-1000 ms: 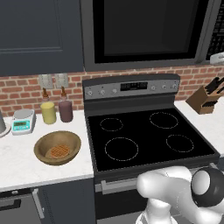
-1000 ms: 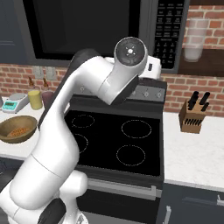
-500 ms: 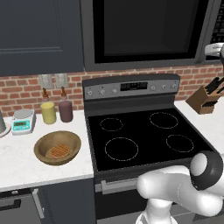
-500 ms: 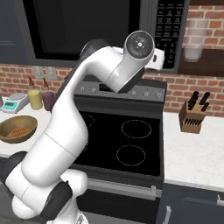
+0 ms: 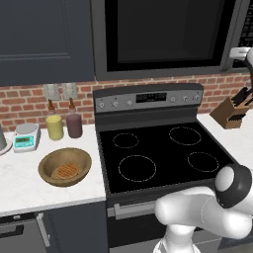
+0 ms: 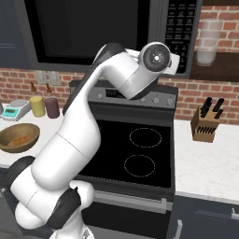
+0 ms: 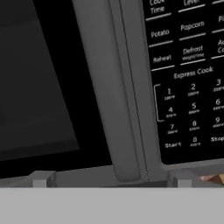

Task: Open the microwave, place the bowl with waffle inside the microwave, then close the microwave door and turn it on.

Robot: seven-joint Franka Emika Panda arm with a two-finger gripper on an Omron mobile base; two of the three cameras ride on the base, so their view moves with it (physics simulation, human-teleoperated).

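The arm has swung up to the shut microwave door (image 5: 163, 34), its wide-open gripper (image 7: 109, 183) lining up with the bar handle (image 7: 107, 96) for the pull; the bowl (image 5: 64, 166) with the waffle (image 5: 66, 171) waits at eight o'clock on the counter (image 5: 29, 185).

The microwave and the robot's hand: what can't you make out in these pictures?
- Microwave interior: behind the shut microwave door, black glass.
- Gripper fingertips: hidden behind the wrist in the right base view.
- Waffle grid: too small, right base view.
- Button panel labels: cut by hand view's edge.
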